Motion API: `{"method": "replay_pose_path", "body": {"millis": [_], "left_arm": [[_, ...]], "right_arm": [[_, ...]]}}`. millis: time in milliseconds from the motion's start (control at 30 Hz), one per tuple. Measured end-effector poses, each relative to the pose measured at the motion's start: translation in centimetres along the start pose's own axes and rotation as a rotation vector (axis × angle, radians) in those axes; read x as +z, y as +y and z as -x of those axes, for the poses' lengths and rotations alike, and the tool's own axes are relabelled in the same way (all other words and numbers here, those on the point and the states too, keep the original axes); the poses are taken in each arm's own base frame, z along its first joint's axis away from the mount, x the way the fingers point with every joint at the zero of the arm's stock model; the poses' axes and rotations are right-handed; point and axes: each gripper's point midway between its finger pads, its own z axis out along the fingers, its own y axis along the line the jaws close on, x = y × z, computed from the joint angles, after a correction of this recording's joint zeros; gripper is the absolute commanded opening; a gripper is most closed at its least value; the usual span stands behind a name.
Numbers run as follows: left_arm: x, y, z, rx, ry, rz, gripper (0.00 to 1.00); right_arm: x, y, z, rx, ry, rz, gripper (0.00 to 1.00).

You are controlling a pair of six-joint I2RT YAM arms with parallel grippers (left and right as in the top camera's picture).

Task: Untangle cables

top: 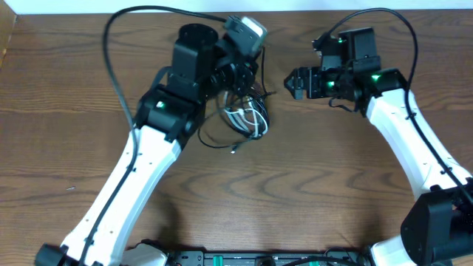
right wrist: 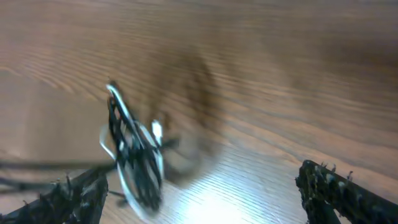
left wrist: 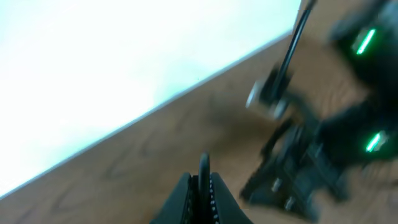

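Upper centre of the overhead view: left gripper [left wrist: 203,184] pinches the tangled black-and-white cables [top: 250,118], while right gripper [top: 294,83] is spread wide, empty.

I counted one table [top: 295,192] and two arms at it, the left arm [top: 140,170] and the right arm [top: 410,140]. Each arm ended in a single gripper, so there were two in all, the left gripper [top: 246,80] and the right gripper [top: 293,81], with two fingers apiece. There were two thin cords, one black cord [top: 211,140] and one white cord [top: 255,122], gathered in one bundle [top: 247,118]. Two thicker black cables [top: 111,59] looped up behind, one per arm. I could not make out how many plug ends the cords had.
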Motion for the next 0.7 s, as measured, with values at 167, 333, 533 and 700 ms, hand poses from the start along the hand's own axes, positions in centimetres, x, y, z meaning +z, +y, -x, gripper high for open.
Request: {"method": "replay_pose_path", "body": {"millis": [167, 333, 533, 700], "left_arm": [[-2.5, -0.2, 4.8, -0.038, -0.176, 0.011, 0.08], [-4.6, 0.2, 7.6, -0.114, -0.283, 0.045, 0.07], [-5.3, 1.5, 7.9, -0.217, -0.304, 0.111, 0.07], [-5.3, 1.9, 7.8, -0.269, -0.305, 0.124, 0.07]], "right_arm": [[0.4, 1.5, -0.2, -0.024, 0.003, 0.024, 0.94], [0.5, 1.8, -0.3, -0.026, 0.005, 0.029, 0.94], [0.5, 2.0, -0.3, -0.021, 0.007, 0.043, 0.94], [0.4, 2.9, 0.4, -0.033, -0.02, 0.091, 0.92]]}}
